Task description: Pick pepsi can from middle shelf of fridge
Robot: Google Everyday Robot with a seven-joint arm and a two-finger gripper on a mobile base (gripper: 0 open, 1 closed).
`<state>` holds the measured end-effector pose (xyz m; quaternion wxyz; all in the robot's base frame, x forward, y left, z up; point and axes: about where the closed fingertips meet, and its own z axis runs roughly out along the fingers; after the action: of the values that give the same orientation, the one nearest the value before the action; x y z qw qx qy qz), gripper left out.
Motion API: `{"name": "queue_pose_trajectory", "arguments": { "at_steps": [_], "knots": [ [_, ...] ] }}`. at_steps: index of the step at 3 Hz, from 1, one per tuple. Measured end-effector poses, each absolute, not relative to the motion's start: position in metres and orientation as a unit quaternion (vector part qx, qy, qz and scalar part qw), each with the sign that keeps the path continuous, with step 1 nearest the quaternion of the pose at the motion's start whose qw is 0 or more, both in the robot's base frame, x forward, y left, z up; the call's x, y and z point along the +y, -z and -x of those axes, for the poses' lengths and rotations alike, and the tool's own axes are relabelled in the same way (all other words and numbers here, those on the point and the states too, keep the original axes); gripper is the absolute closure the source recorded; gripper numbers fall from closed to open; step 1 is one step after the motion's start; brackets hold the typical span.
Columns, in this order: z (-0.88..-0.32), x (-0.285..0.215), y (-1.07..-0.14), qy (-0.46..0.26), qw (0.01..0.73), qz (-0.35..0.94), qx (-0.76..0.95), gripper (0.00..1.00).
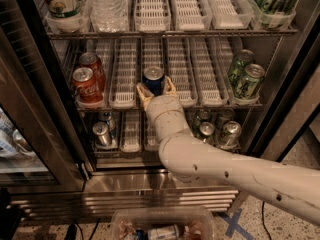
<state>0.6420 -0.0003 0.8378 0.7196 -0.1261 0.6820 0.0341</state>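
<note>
The fridge [150,181] stands open in front of me, with three wire racks. On the middle shelf [200,71], between white slotted dividers, stands the dark blue pepsi can [153,79] with a silver top. My gripper [156,87] is at the front of that lane, open, with one tan finger on each side of the can's lower part. The white arm reaches in from the lower right and hides the can's base.
Two red Coca-Cola cans [87,81] stand at the left of the middle shelf, two green cans [246,76] at the right. Bottles [107,4] are on the top rack, silver-topped cans [102,131] on the bottom rack. A clear tub [162,224] lies on the floor below.
</note>
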Motion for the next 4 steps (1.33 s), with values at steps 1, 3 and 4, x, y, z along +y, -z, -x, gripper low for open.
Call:
{"name": "queue_pose_trajectory", "arguments": {
  "at_steps": [1, 3, 4],
  "knots": [
    [-0.642, 0.000, -0.838, -0.034, 0.720, 0.126, 0.682, 0.95],
    [-0.638, 0.003, -0.846, -0.048, 0.717, 0.130, 0.683, 1.00],
    [-0.622, 0.014, -0.891, -0.085, 0.729, 0.143, 0.664, 1.00]
  ]
}}
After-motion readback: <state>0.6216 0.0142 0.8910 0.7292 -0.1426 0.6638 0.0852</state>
